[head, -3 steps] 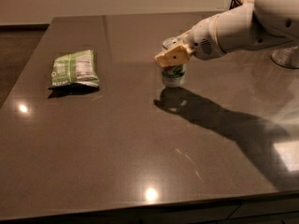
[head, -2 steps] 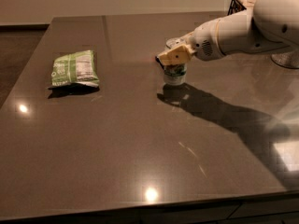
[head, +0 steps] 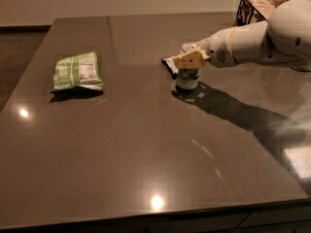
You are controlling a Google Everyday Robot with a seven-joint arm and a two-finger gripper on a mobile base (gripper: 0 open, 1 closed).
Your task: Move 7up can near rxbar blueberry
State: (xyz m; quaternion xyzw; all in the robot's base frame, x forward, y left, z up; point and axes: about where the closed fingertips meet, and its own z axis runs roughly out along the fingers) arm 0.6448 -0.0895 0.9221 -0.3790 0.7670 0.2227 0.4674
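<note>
The 7up can (head: 187, 79), white and green, stands upright on the dark table (head: 146, 149) right of centre. My gripper (head: 188, 61) comes in from the right on a white arm and sits at the can, its tan fingers (head: 190, 60) around the side below the lid. The rxbar blueberry (head: 169, 64), a dark flat wrapper with a white patch, lies just behind and left of the can, partly hidden by the gripper.
A flat green-and-white snack bag (head: 77, 72) lies at the left of the table. A black wire basket (head: 257, 7) stands at the far right back corner. The table's front edge runs along the bottom.
The gripper and can have moved a little to the right on the table. The rxbar now shows just behind the can.
</note>
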